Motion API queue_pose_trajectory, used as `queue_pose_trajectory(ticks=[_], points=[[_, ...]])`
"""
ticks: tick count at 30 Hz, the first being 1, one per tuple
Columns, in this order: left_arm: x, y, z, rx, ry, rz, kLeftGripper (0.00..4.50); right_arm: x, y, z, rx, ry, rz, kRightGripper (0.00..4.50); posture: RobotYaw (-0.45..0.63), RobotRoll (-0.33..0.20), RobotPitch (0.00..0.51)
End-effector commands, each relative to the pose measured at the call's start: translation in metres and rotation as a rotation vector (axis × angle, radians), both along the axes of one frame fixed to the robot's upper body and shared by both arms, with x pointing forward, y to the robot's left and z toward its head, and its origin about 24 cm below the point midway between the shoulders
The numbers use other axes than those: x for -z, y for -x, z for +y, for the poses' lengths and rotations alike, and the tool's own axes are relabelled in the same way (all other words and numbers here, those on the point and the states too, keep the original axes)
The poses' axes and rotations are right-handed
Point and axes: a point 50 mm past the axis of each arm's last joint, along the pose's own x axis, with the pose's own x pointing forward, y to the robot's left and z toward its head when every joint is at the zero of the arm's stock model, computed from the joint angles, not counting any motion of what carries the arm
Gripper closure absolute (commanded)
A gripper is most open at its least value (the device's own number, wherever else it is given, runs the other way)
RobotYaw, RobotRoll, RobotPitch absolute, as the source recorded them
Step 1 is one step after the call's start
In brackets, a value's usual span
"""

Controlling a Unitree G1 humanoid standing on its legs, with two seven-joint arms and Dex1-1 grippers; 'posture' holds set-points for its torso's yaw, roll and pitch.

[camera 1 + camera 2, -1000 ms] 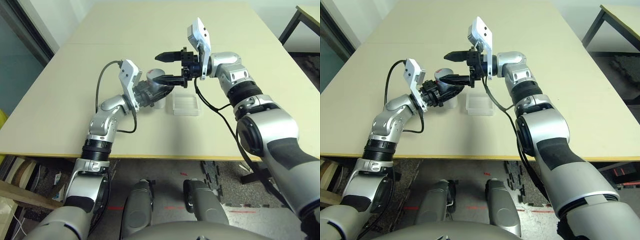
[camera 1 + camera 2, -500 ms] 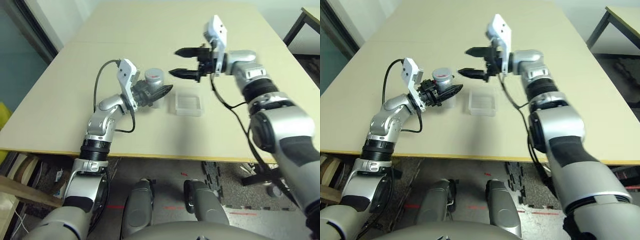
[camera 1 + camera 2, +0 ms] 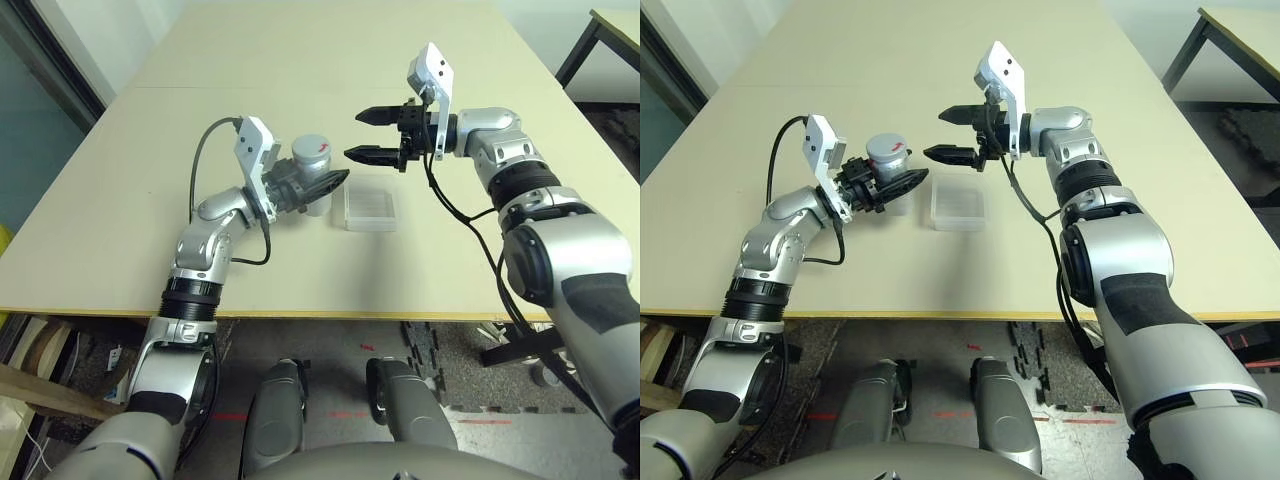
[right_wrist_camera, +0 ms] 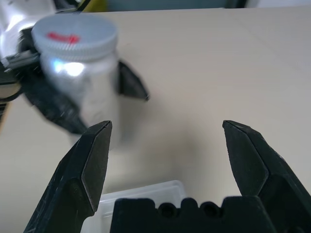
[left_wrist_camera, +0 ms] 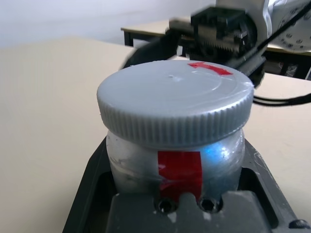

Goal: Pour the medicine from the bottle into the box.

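The small cylindrical pill bottle (image 5: pixel 175 165) has a whitish, faintly silvery plastic body with a red rectangular strip down its side. Its round ribbed screw cap (image 5: pixel 175 104) is plain grey with a small red mark on top. The shallow square plastic box (image 3: pixel 369 208) is clear and colourless. The wooden table (image 3: pixel 300 60) is pale beige.
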Motion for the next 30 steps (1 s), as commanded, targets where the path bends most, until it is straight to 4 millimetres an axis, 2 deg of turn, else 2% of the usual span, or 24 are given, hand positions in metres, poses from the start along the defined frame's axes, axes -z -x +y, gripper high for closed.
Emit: queue_pose_trajectory(ticks=[1,9,15,30], points=[[0.002,-0.002,0.003,0.001,-0.008,0.005,1.87,-0.012,0.003,0.0,-0.079,-0.032,0.002,0.0,-0.06,0.0,0.119],[0.004,-0.002,-0.005,0.03,-0.009,0.004,1.87,-0.021,0.008,0.017,-0.187,-0.106,0.023,0.0,-0.08,0.0,0.12],[0.005,-0.002,-0.008,0.044,-0.009,0.002,1.87,-0.018,0.01,0.03,-0.228,-0.119,0.046,0.0,-0.08,0.0,0.118],[0.005,-0.002,-0.01,0.05,-0.006,-0.002,1.87,-0.016,0.014,0.048,-0.276,-0.14,0.063,0.0,-0.08,0.0,0.118]])
